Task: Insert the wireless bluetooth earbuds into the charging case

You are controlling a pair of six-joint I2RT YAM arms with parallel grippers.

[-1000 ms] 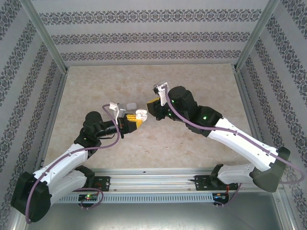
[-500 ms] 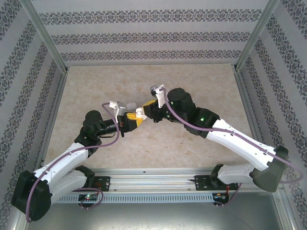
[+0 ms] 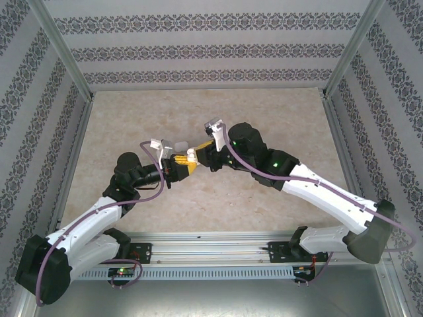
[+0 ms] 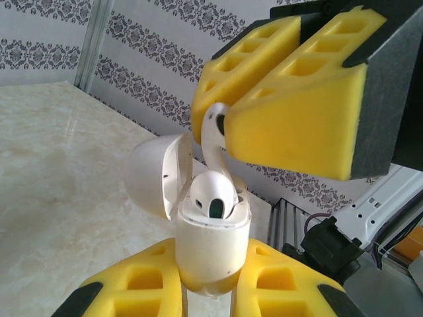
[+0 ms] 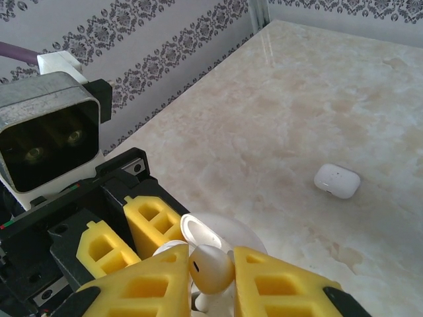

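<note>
— Doing what with the left gripper (image 4: 210,281)?
— Squeezing the charging case (image 4: 211,247) from both sides, base down between the yellow pads (image 4: 132,284), lid (image 4: 155,178) standing open to one side.
— Carrying anything in the right gripper (image 5: 211,277)?
— Pinching one earbud (image 5: 210,267) by its head, stem pointing down into the case's open mouth, just beside a second earbud (image 4: 213,195) sitting in its socket.
— Going in how deep?
— Hard telling; hiding behind the seated one.
— Meeting where?
— Over the counter (image 5: 297,99), near its middle. Lying well apart on the marble: a small white case (image 5: 337,179), shut.
</note>
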